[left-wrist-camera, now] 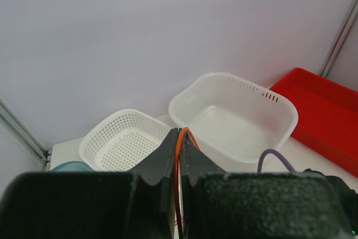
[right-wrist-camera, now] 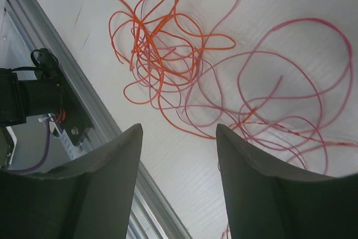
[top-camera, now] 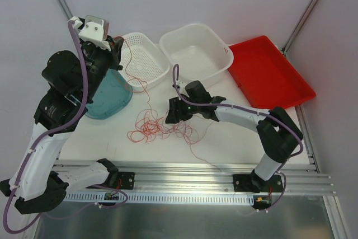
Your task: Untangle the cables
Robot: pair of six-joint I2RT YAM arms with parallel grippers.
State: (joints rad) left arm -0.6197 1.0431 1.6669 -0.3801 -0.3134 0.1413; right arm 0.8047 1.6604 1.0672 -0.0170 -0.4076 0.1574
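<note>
A tangle of hair-thin red-orange cables lies on the white table in front of the arms. It fills the right wrist view. My left gripper is raised high at the back left, shut on one orange strand, which hangs down past the perforated basket to the tangle. My right gripper is open and empty, low over the right side of the tangle; in its wrist view the fingers frame bare table just short of the strands.
A white perforated basket, a white tub and a red tray stand along the back. A teal bowl sits under the left arm. An aluminium rail runs along the near edge.
</note>
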